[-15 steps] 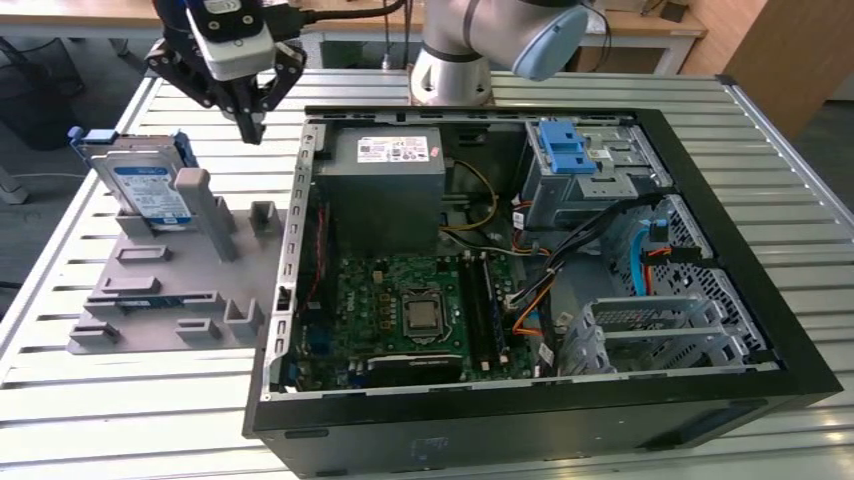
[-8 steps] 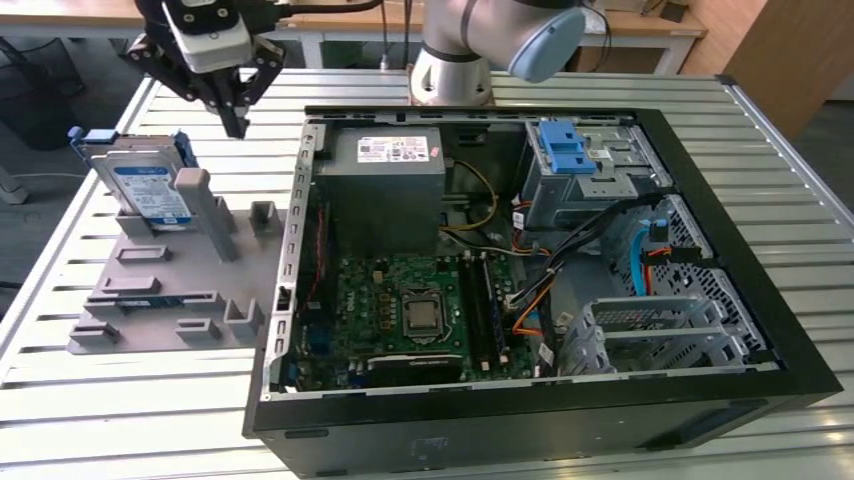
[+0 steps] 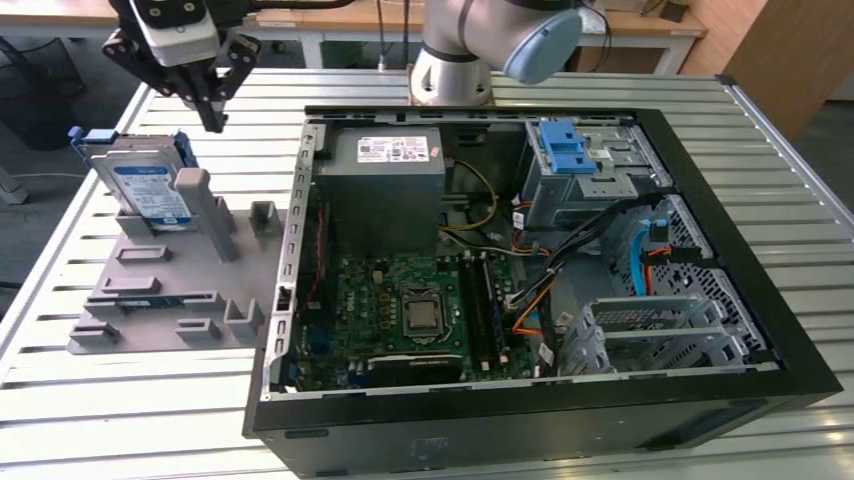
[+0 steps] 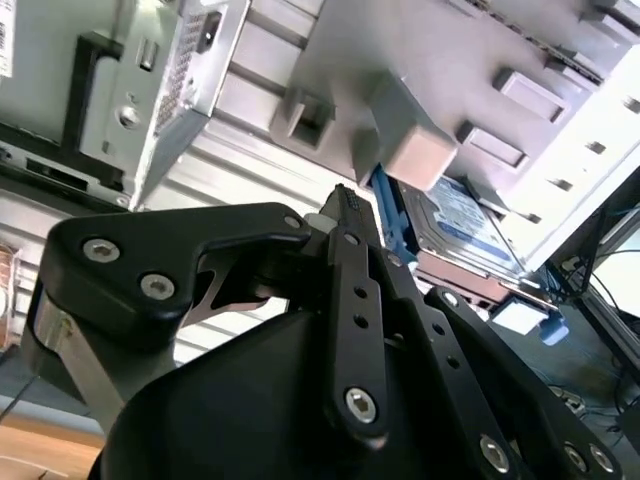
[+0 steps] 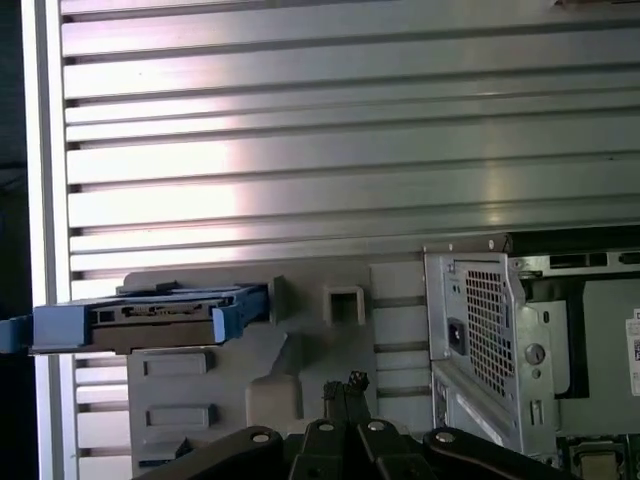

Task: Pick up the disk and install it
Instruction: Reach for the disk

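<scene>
The exterior view shows the disk (image 3: 150, 190) face-on; the first wrist view, the tool (image 5: 346, 384) closed and empty.

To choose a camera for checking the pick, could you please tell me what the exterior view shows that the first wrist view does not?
The exterior view adds the open interior of the case, with motherboard and blue latch, and the disk label side. The first wrist view adds the disk edge-on in its blue bracket and the case's perforated outer wall. Both share the disk, grey holder, slatted table, and the shut, empty tool clear of the disk.
</scene>
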